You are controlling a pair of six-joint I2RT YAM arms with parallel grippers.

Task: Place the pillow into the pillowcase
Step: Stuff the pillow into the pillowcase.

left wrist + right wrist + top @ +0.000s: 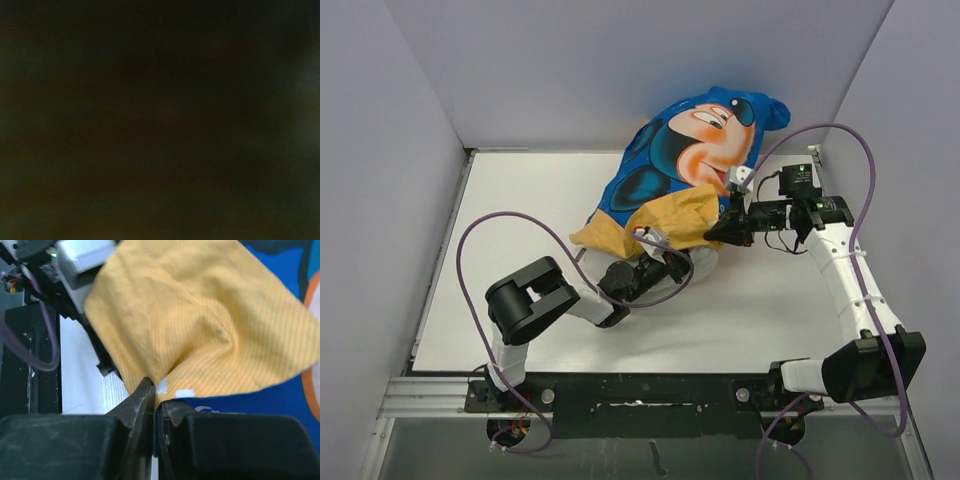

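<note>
Blue pillowcase [690, 150], bulging, mustard reverse, likely filled

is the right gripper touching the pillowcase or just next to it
Touching. The right wrist view shows the right gripper pinched shut on a fold of the pillowcase, with the yellow cloth running down between its two tips.

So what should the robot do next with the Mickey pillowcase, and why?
Probably pull a little toward the arms' bases with the right gripper. Its jaws are pinched shut on the yellow edge of the pillowcase, and a bit of white pillow seems uncovered there.
</note>
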